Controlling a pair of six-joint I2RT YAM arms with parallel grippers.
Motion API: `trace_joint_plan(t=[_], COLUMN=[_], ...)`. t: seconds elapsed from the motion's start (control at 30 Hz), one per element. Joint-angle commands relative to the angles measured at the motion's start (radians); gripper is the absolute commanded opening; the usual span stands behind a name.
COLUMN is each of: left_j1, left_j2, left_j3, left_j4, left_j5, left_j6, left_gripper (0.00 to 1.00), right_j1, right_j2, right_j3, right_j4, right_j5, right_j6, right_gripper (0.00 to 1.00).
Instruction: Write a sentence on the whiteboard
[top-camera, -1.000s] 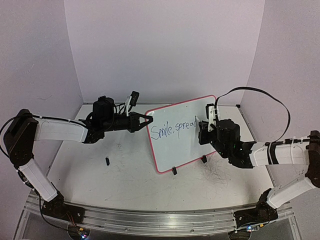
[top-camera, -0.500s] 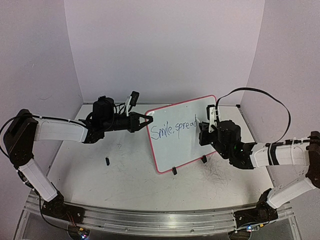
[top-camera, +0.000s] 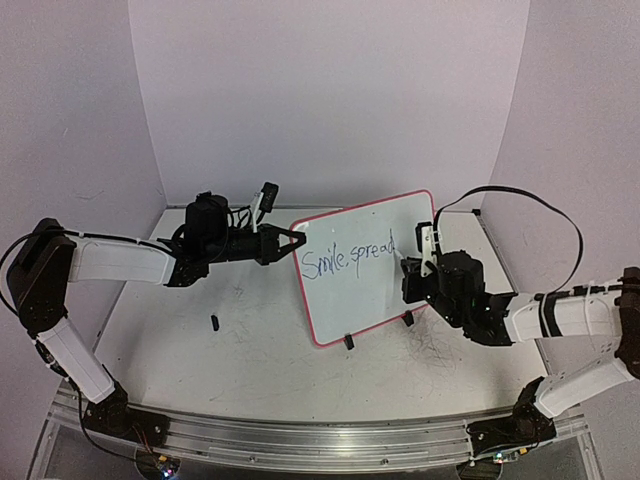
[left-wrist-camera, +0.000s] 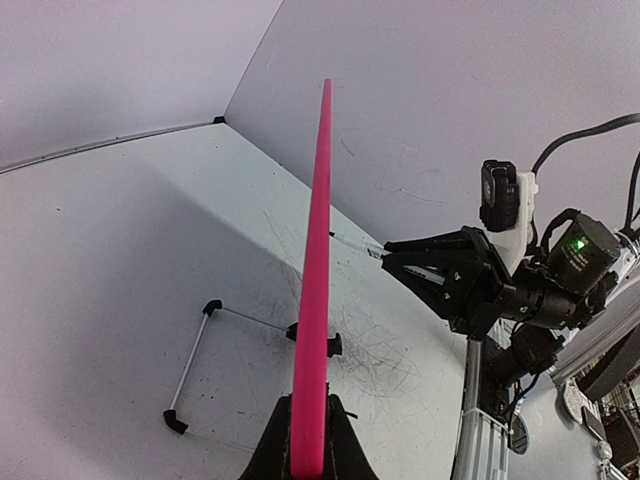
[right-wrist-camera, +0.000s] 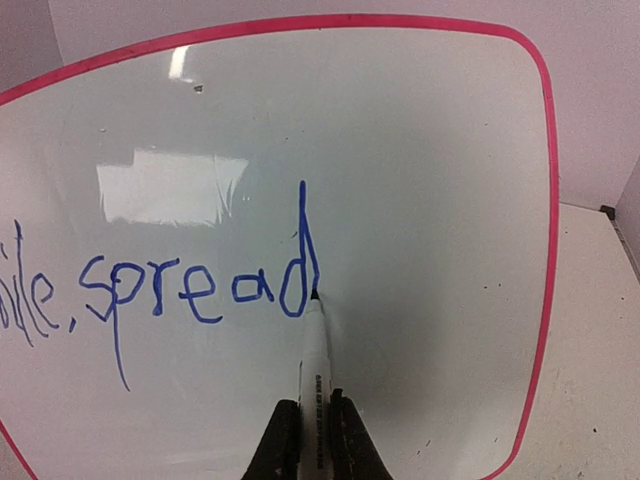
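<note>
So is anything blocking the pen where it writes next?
Nothing visible. The right gripper holds the marker, tip on the whiteboard at the end of the sentence; the board beyond is bare white.

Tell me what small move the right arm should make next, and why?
Probably lift the marker tip off the whiteboard and shift it slightly right. The tip rests at the foot of the "d", so "spread" looks complete, and bare board lies to its right for another word. The right gripper is shut on the marker; the left gripper clamps the board's rim.
</note>
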Motion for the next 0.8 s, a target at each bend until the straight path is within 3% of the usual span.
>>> trace_joint_plan(t=[0.0,0.4,0.77], left_j1=[-0.017,-0.018,-0.019], left_j2=[-0.014,-0.011,-0.019], left_j3=[-0.014,-0.014,-0.015], left_j4=[-0.087,-0.087,-0.091], left_j5=[0.027,0.019,0.009], left_j6=[0.093,0.097,0.098], left_gripper=[0.00,0.00,0.00], right_j1=[0.005,-0.003,-0.015], right_j2=[-0.016,-0.152,-0.159], right_j3=[-0.017,-0.019,-0.052], right_j4=[-0.033,-0.054,-0.025], right_j5=[-0.018,0.064,0.018], right_j6=[0.015,-0.024,-0.052], right_gripper=[0.00,0.00,0.00])
